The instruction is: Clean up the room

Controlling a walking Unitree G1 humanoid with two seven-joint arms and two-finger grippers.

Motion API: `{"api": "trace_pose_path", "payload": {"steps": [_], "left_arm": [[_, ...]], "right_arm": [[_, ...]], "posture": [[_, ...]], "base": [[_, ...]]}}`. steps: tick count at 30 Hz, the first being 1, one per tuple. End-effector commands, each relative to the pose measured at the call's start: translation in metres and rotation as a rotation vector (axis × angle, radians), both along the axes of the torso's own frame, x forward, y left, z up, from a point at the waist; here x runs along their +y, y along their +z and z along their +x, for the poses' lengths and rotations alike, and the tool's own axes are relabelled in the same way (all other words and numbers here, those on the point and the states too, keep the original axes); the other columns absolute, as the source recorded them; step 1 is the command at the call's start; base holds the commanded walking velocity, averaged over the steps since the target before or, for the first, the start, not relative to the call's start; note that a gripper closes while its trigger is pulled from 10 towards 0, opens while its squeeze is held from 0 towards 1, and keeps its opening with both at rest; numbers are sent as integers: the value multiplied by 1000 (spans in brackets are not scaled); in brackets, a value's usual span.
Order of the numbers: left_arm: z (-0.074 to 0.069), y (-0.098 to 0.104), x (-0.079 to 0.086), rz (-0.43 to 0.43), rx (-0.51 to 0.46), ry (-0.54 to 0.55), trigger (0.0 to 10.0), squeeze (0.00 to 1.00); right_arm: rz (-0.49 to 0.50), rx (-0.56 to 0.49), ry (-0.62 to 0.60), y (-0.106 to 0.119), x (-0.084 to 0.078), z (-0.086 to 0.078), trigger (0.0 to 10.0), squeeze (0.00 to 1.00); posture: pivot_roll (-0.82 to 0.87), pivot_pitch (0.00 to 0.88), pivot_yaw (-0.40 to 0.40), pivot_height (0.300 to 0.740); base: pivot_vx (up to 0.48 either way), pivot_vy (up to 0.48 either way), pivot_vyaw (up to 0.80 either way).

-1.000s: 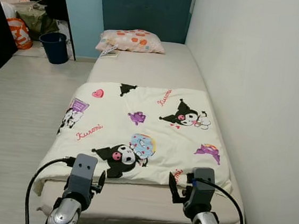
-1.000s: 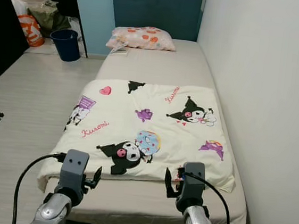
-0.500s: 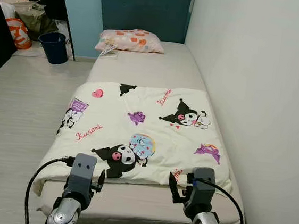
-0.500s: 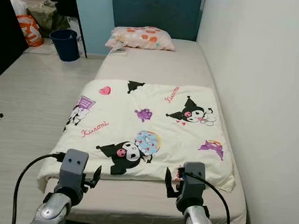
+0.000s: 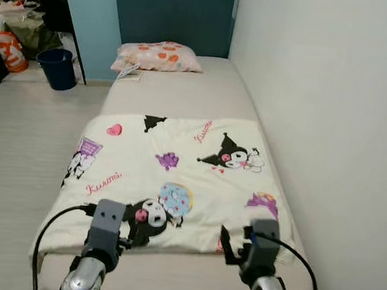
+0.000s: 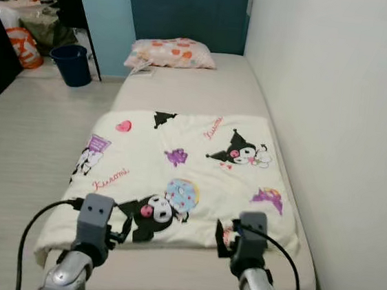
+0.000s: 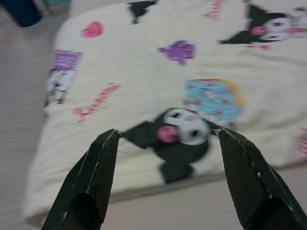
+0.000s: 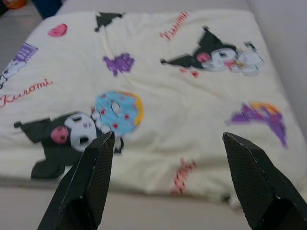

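A cream blanket [image 5: 176, 178] printed with cartoon figures lies spread flat over the foot half of a bed [image 5: 178, 91], its far edge about midway up the mattress and its near edge just short of the foot end, where a strip of bare beige sheet shows. The blanket's left side hangs over the bed's edge toward the floor [image 5: 21, 134]; its right side lies close to the white wall [image 5: 323, 96]. The left gripper [image 5: 125, 238] is held above the near edge of the blanket, toward its left corner, and in the left wrist view its two black fingers [image 7: 91, 177] stand wide apart, framing a black-and-pink cartoon figure with nothing between them. The right gripper [image 5: 231, 244] is held above the near edge toward the right corner; in the right wrist view its fingers [image 8: 88, 179] are likewise spread wide and empty, with the blanket's hem and red lettering lying beyond them. Neither gripper touches the cloth as far as can be told. At the head of the bed a pink spotted pillow [image 5: 158, 55] rests against a dark teal headboard [image 5: 173, 11]. A dark blue bin [image 5: 56, 68] stands on the floor well off to the left, near the doorway.
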State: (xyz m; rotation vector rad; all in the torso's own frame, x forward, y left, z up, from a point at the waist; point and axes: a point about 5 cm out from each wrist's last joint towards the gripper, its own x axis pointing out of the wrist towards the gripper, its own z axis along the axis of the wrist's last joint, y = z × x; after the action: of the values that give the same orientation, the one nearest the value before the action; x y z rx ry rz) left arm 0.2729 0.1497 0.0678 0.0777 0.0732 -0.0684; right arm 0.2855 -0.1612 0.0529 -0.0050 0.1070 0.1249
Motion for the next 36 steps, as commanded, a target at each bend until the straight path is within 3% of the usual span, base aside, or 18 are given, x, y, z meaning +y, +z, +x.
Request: {"api": "trace_pose_path", "payload": {"steps": [1, 36], "left_arm": [[-3, -3, 4, -3, 6, 13, 10000, 0], [-7, -4, 12, 11, -2, 89, 10000, 0]], "right_arm": [[19, 10, 21, -3, 9, -2, 10000, 0], [33, 26, 35, -6, 12, -4, 10000, 0]], "posture": [[-73, 125, 17, 740], [-60, 134, 15, 740]], "base": [[0, 0, 0], [0, 0, 0]]}}
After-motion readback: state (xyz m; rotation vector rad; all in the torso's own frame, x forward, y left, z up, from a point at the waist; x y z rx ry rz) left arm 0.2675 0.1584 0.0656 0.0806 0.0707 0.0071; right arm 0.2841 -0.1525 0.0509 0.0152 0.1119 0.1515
